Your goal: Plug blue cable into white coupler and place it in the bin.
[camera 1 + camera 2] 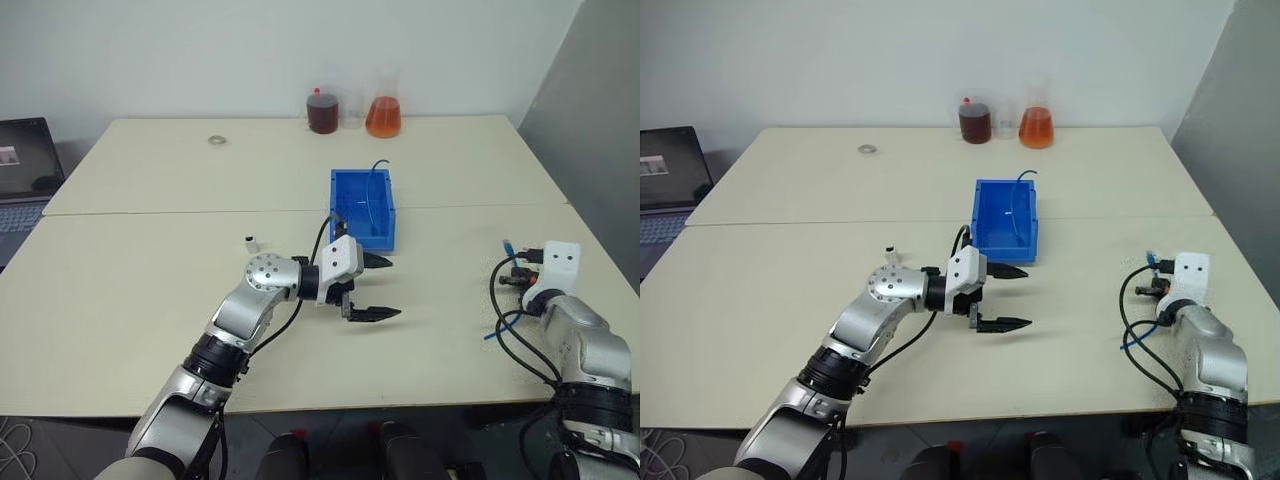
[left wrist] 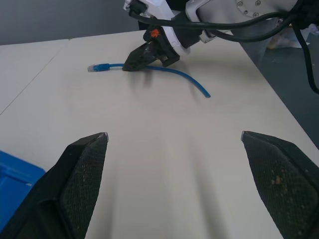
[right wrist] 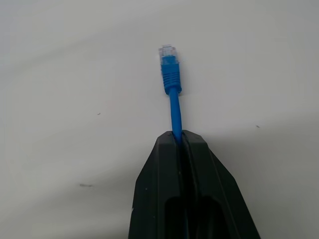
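Blue cable [image 3: 171, 82] lies on the table's [image 1: 150, 290] right side, pinched just behind its clear plug by the clenched right gripper [image 2: 142, 57]. Left gripper [image 1: 374, 288] hovers spread wide near the bin [image 1: 345, 195].

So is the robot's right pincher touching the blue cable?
Touching. In the right wrist view the right gripper is shut on the blue cable, which sticks out from between its fingertips, just behind the clear plug.

Right gripper [image 3: 178, 137] pinched tight on the blue cable [image 3: 174, 112]. Cable runs straight out past the fingertips, clear plug [image 3: 167, 52] at its far end, lying on the pale table [image 3: 75, 74].
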You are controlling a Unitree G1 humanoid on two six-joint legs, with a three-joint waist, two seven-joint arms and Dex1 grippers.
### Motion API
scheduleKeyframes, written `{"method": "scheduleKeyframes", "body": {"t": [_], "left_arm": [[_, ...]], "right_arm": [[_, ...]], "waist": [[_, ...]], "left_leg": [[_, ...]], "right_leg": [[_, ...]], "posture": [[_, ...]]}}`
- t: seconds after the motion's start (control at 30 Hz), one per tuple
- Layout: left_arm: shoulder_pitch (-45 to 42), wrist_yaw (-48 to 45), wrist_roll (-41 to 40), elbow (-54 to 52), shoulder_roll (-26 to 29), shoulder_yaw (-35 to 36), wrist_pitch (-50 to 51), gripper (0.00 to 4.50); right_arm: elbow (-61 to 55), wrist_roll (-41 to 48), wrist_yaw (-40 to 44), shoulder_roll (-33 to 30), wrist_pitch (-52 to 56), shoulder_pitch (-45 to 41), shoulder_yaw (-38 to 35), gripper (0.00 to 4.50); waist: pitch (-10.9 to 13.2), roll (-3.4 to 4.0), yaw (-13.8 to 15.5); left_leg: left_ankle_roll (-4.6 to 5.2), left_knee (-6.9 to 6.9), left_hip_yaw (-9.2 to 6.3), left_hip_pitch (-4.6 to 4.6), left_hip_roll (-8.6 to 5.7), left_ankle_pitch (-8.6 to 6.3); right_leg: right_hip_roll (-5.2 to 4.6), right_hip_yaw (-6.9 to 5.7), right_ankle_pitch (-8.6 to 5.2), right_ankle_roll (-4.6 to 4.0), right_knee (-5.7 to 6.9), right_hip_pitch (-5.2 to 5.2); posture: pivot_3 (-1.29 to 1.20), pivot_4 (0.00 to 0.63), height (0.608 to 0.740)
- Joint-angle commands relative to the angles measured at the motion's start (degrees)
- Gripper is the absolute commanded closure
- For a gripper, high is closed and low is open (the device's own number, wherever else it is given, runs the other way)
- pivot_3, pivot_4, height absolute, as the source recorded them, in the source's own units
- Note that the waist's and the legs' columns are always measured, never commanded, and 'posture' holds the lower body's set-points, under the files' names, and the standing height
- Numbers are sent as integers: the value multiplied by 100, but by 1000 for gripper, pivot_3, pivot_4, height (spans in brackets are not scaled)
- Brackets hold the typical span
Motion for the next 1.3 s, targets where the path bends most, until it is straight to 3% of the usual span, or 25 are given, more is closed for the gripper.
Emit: {"method": "scheduleKeyframes", "body": {"t": [0.03,0.17,0.27,0.47,0.6,0.77,0.97,1.13,1.3], "left_arm": [[328,57,-194,-579,273,354,73,0],[1407,201,-578,-1617,854,980,384,0],[2504,644,-532,-2330,1109,1529,266,0],[4191,1601,-319,-3388,1054,2235,260,0],[5214,2273,-271,-4041,747,2372,416,0],[5866,2817,-73,-4112,396,2446,181,0],[6089,3201,78,-4002,114,2408,-110,0],[6163,3300,114,-4001,63,2345,-158,0],[6165,3266,42,-3988,147,2377,-118,0]], "right_arm": [[-703,-10,1261,-839,-486,511,564,4435],[-1349,247,3322,-2184,-1212,1089,1179,4435],[-1409,470,4315,-2478,-1570,750,1672,4435],[-546,-111,4341,-1168,-2187,-1005,3019,4435],[268,-376,4432,-84,-2550,-1906,3735,4435],[1274,-777,4425,494,-3268,-2355,4157,4435],[2269,-1134,4600,741,-3911,-2586,4384,4435],[2719,-1221,4594,843,-4131,-2659,4328,3443],[2631,-1110,4626,818,-4018,-2624,4175,2081]], "waist": [[2,3,3],[11,17,-31],[17,11,-52],[88,-45,-102],[106,-44,-82],[108,-46,140],[111,-42,137],[113,-38,115],[113,-38,108]], "left_leg": [[0,0,0,-1,-1,0],[2,-2,3,2,1,-2],[3,-3,1,12,9,-2],[2,-2,-6,96,16,-2],[1,-2,-8,94,15,-2],[-2,0,-22,73,0,-4],[-3,-1,-14,77,-3,-5],[-3,-1,-14,81,3,-5],[-3,-2,-14,81,2,-5]], "right_leg": [[-1,0,-1,0,-1,-1],[-1,5,-2,1,-1,-4],[2,2,-9,12,0,1],[2,-4,-19,28,-6,88],[0,-4,-18,28,-7,84],[-22,-25,-5,-7,-16,80],[-26,-22,-5,-9,-16,80],[-18,-21,-6,-11,-11,80],[-18,-21,-6,-12,-11,80]], "posture": [[0,150,740],[0,150,740],[0,150,740],[0,150,740],[0,150,740],[0,150,740],[0,150,740],[0,150,740],[0,150,740]]}}
